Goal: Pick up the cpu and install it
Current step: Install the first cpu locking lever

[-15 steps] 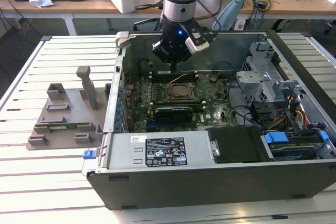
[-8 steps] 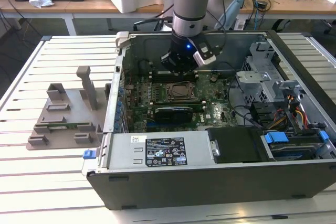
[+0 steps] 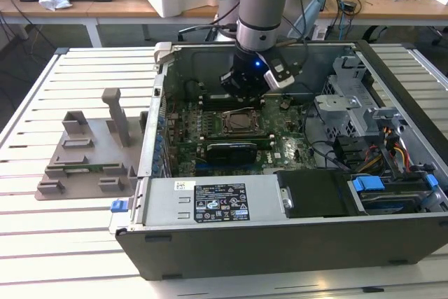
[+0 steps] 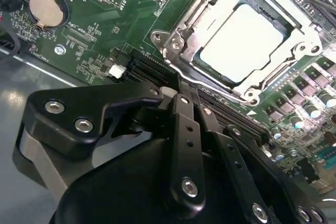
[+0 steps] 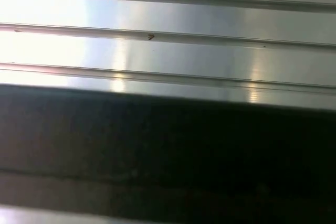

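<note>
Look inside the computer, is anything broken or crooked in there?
Nothing looks broken or spilled. The cpu lies flat and square in its socket on the green board, framed by the metal bracket. The gripper hangs just above the board, close to the socket. The computer case lies on its side with the cover off.

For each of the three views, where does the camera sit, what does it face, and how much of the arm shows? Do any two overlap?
Exterior view: off the arm, looking down into the open computer case; the arm's wrist and gripper hang over the motherboard.
Second wrist view: on the arm, facing the cpu seated in its socket; black gripper links fill the foreground.
First wrist view: on the arm, facing ribbed metal slats; no arm parts.
Shared: exterior and second wrist views both show the cpu socket.
</note>
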`<state>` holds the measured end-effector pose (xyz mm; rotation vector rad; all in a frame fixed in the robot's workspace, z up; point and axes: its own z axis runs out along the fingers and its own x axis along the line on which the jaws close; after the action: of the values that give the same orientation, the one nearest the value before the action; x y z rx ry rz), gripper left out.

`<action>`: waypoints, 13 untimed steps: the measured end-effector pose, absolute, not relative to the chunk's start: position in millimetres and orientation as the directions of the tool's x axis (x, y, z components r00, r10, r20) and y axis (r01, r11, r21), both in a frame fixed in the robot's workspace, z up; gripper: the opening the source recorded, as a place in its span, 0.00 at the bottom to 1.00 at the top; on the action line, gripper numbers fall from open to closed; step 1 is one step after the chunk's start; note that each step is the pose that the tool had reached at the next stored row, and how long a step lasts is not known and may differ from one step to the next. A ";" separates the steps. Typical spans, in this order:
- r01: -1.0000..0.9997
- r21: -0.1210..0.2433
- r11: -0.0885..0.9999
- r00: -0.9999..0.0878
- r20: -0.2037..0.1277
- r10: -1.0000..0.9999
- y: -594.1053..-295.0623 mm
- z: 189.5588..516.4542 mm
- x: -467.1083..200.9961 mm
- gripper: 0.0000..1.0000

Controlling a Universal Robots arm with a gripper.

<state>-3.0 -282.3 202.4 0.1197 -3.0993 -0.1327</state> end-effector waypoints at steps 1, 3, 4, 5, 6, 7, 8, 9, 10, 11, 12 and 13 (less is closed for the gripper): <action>-0.076 0.087 0.993 -0.996 0.033 -0.079 -282.3 204.7 -3.0 0.11; -0.076 0.086 0.993 -0.996 0.033 -0.079 -282.1 213.9 -3.0 0.11; -0.076 0.086 0.993 -0.996 0.033 -0.079 -281.9 223.8 -3.0 0.11; -0.076 0.086 0.993 -0.996 0.033 -0.079 -281.9 230.5 -3.0 0.11; -0.076 0.086 0.993 -0.996 0.033 -0.079 -281.9 233.4 -3.0 0.11; -0.076 0.086 0.993 -0.996 0.033 -0.079 -281.9 236.2 -3.0 0.11; -0.076 0.085 0.993 -0.996 0.033 -0.079 -281.9 238.4 -3.0 0.11; -0.076 0.085 0.993 -0.996 0.034 -0.079 -281.9 241.2 -3.0 0.11; -0.076 0.086 0.993 -0.996 0.033 -0.079 -281.9 244.5 -3.0 0.11; -0.076 0.086 0.993 -0.996 0.033 -0.079 -281.9 247.8 -3.0 0.11; -0.076 0.086 0.993 -0.996 0.033 -0.079 -281.9 250.5 -2.9 0.11; -0.076 0.086 0.993 -0.996 0.033 -0.079 -281.9 255.5 -2.9 0.11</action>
<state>-2.9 -281.9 255.5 0.1201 -3.0998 -0.1308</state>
